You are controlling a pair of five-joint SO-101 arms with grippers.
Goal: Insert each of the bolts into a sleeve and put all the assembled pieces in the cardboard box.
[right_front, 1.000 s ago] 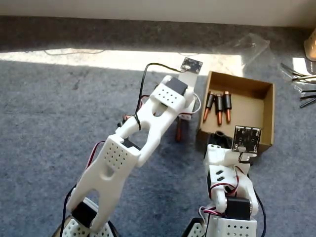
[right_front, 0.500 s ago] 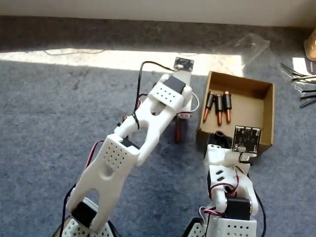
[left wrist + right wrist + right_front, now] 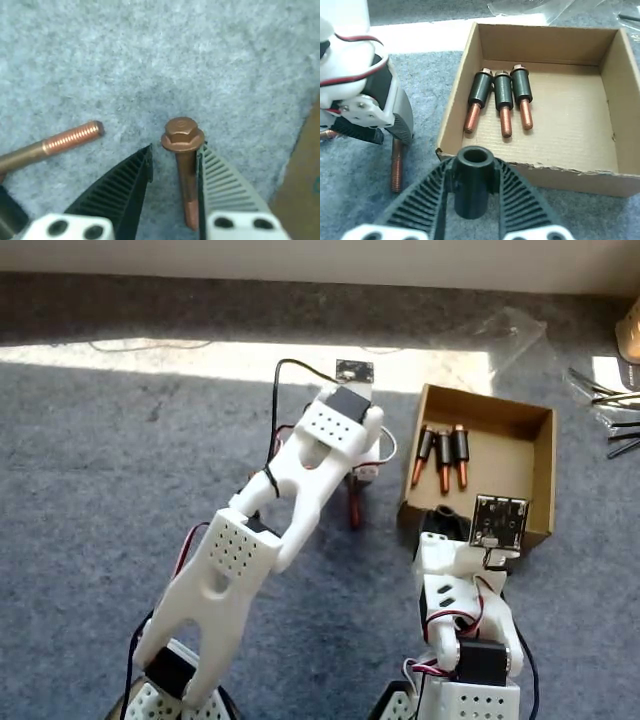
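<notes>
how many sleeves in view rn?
5. Three sleeves sit on bolts side by side in the cardboard box; one is held in the right gripper; one lies on the carpet. Others may be hidden.

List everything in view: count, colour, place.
assembled pieces: three, copper bolts in black sleeves, side by side in the cardboard box
cardboard box: one, brown, on the carpet ahead of the right arm
bolt: one, copper, between the left gripper's jaws
second bolt: one, copper, on the carpet beside the first
sleeve: one, black, upright in the right gripper
second sleeve: one, black, on the carpet near the second bolt
plastic bag: one, clear, beyond the box
carpet: grey
left gripper: open around the bolt
right gripper: shut on the sleeve
</notes>
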